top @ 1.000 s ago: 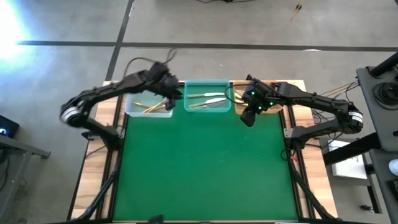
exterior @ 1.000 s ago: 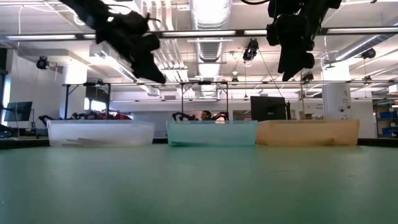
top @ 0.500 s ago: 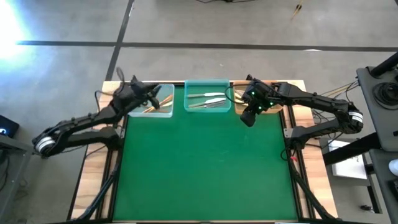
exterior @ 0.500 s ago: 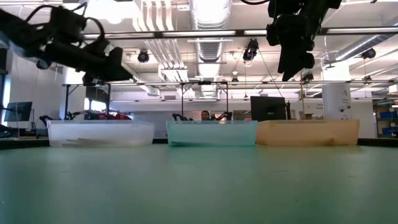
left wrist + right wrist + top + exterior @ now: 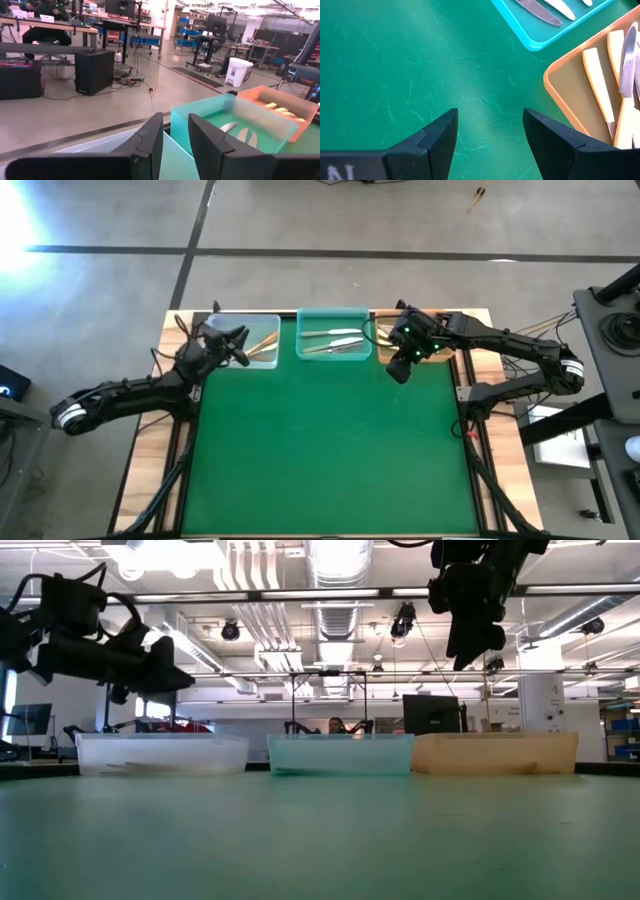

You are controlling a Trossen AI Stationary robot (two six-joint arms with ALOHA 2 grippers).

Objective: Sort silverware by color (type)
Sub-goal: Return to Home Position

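Observation:
Three bins stand in a row at the table's far edge. The clear bin (image 5: 277,340) holds gold utensils (image 5: 262,340), the teal bin (image 5: 298,335) holds knives (image 5: 335,340), and the amber bin (image 5: 570,95) holds cream-handled knives (image 5: 597,85). My left gripper (image 5: 240,345) hovers at the clear bin's near left corner, lying almost level and pointing toward the teal bin (image 5: 200,120); it is narrowly open and empty. My right gripper (image 5: 398,372) hangs half open and empty over the green mat, just near of the amber bin.
The green mat (image 5: 330,450) lies bare from the bins to the near edge. Wooden table borders and black frame rails run along both sides. In the low view the bins (image 5: 340,753) line the far edge, with both grippers (image 5: 180,680) (image 5: 470,650) well above them.
My left arm has drawn back from above the clear bin toward the table's left edge and slightly nearer, dropping lower and levelling out from a downward slant. Nothing is in its fingers in any frame.

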